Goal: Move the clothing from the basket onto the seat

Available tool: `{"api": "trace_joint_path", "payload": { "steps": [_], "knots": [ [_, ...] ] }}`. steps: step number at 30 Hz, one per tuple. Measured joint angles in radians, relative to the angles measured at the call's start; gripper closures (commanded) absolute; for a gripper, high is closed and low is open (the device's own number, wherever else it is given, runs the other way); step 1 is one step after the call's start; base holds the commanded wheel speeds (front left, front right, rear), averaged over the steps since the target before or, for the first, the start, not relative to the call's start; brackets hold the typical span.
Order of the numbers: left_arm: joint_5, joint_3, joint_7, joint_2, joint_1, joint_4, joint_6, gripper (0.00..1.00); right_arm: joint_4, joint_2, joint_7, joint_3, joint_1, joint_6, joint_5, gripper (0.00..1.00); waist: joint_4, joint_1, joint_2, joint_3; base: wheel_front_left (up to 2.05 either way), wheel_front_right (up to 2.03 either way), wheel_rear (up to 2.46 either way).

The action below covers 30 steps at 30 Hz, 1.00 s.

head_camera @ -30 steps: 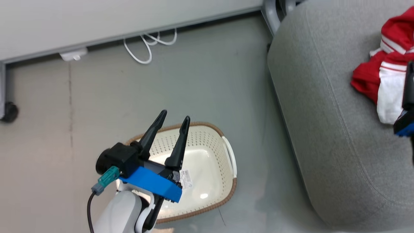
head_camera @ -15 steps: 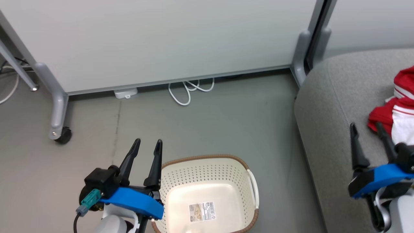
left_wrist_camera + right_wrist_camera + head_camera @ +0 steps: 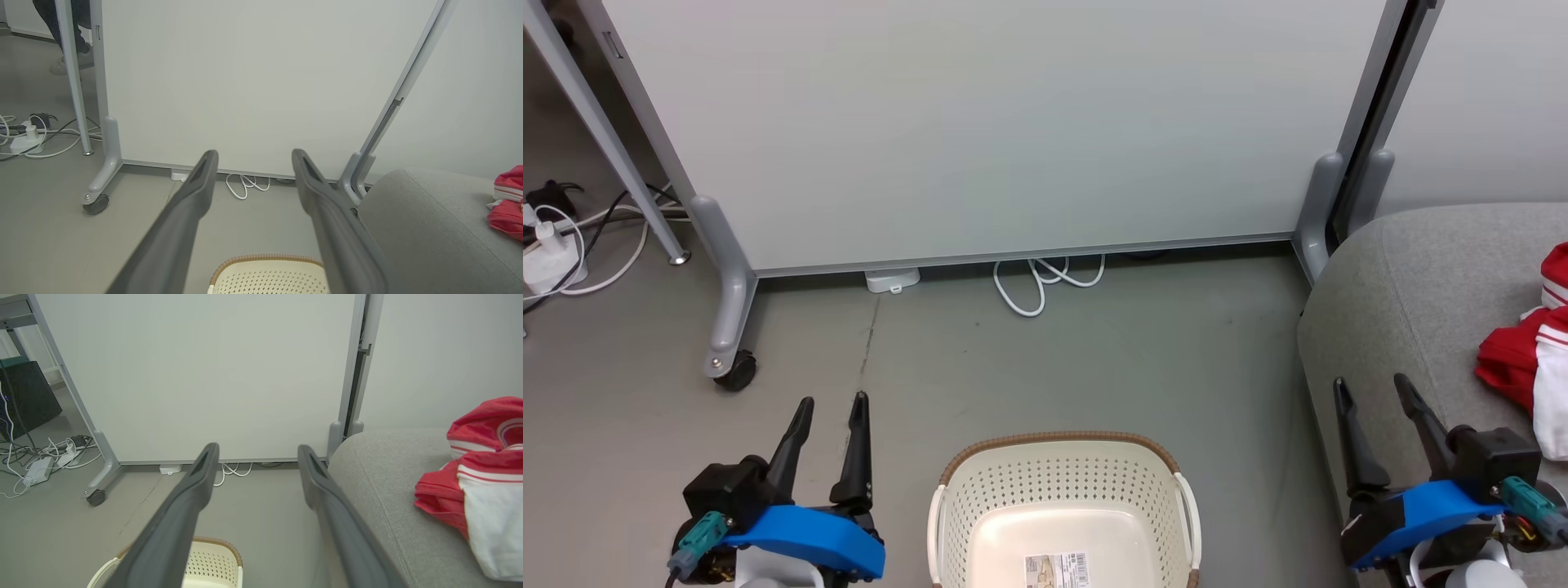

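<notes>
The red and white clothing lies in a heap on the grey seat at the right; it also appears as clothing on the seat and clothing on the seat. The cream basket with a brown rim stands on the floor at bottom centre, nothing in it but a label on its bottom. My left gripper is open at the basket's left. At the seat's front edge, left of the clothing, my right gripper is open. Both hold nothing.
A white partition panel on grey wheeled feet stands behind the grey floor. A white cable loop lies at its base. A power strip and cords are at the far left. A person's foot shows behind the panel.
The head camera has tilted up and turned, so the panel fills the top. Both grippers now sit low at either side of the basket, the left one off the basket.
</notes>
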<state>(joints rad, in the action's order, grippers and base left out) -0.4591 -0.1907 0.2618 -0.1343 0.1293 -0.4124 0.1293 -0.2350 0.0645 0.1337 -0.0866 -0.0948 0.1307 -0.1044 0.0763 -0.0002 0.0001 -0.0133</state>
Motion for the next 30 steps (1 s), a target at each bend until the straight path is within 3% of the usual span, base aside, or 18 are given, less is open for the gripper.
{"api": "trace_joint_path", "payload": {
  "steps": [28,29,30],
  "knots": [
    [-0.009,0.012,0.0,0.002,-0.006,-0.055,0.0,0.0,-0.023,-0.013,0.0,0.038,0.018,0.0,-0.041,0.0,-0.007,0.0002,0.0,-0.014,0.0,0.0,0.0],
    [-0.014,0.012,-0.001,0.003,-0.007,-0.058,0.0,1.0,-0.026,-0.013,-0.001,0.041,0.019,0.0,-0.046,1.0,-0.007,0.0002,0.0,-0.014,0.0,0.0,0.0],
    [-0.014,0.012,-0.001,0.003,-0.007,-0.058,0.0,1.0,-0.026,-0.013,-0.001,0.041,0.019,0.0,-0.046,1.0,-0.007,0.0002,0.0,-0.014,0.0,0.0,0.0]
  ]
}}
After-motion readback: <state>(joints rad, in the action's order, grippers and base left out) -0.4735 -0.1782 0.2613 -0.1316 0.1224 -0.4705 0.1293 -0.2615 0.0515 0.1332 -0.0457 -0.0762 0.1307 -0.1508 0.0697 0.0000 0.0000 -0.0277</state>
